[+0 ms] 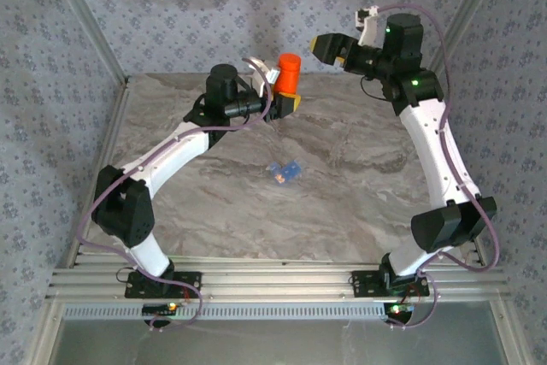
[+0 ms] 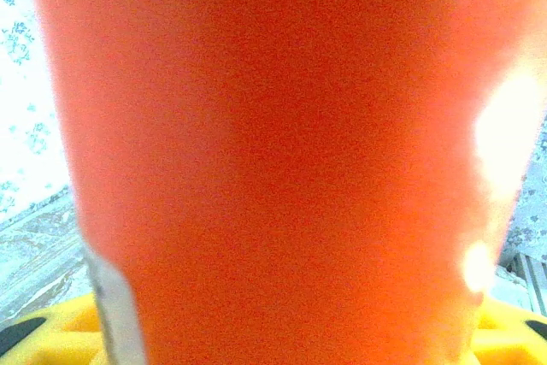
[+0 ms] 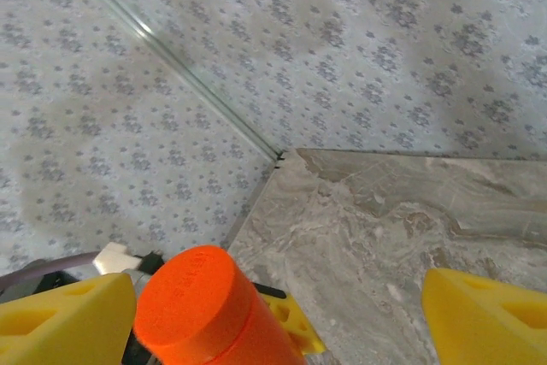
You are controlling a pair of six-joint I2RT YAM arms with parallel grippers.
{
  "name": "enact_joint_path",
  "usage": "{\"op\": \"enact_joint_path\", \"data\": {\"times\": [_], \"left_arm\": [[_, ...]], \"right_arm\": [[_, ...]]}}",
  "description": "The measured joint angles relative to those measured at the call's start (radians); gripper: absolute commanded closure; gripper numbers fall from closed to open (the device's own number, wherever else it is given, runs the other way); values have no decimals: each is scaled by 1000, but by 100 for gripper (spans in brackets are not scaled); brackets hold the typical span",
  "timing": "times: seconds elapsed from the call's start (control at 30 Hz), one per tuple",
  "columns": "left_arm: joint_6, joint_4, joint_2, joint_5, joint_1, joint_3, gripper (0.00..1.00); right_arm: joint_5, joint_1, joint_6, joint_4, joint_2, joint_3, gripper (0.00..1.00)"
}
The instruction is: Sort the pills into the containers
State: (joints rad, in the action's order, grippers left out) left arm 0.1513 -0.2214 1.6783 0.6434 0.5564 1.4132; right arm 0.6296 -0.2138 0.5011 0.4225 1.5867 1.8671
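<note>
Two arms are up at the far side of the table (image 1: 359, 177), and the action is all around the orange bottle (image 1: 289, 73). The left gripper (image 1: 285, 96) is clamped on the lower part of that bottle and holds it roughly upright, close to the back edge of the marble-patterned top. From the left wrist the bottle's orange wall is right up against the lens, with the tips of the yellow fingers (image 2: 60, 331) poking in at the bottom corners on either side of it.

The right gripper (image 1: 329, 45) hangs higher, just to the right of the bottle's top and not touching it. Its yellow fingers (image 3: 64, 318) stand wide apart with nothing between them, and looking down from that wrist the round orange cap (image 3: 192, 292) sits below, nearer the finger at the left of that view. Behind it the grey flowered wall (image 3: 342, 40) meets the table corner.

The blue pill box (image 1: 286, 168) lies by itself in the middle of the table, well apart from both grippers. A small orange speck shows at its near left end, too small to tell what it is
</note>
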Motion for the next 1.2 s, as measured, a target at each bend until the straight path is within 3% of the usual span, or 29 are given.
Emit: {"op": "enact_joint_path", "data": {"times": [0.27,0.6,0.87,1.07,1.2], "left_arm": [[7,1,0,19,0,23,100],[18,1,2,26,0,32,100],[19,1,9,26,0,32,100],[19,2,10,26,0,32,100],[20,5,11,26,0,32,100]], "right_arm": [[195,-6,-178,145,132,223,13],[194,-76,-332,362,235,370,19],[194,-82,-342,373,240,379,33],[195,-89,-341,372,250,381,34],[194,-95,-341,372,256,381,45]]}}
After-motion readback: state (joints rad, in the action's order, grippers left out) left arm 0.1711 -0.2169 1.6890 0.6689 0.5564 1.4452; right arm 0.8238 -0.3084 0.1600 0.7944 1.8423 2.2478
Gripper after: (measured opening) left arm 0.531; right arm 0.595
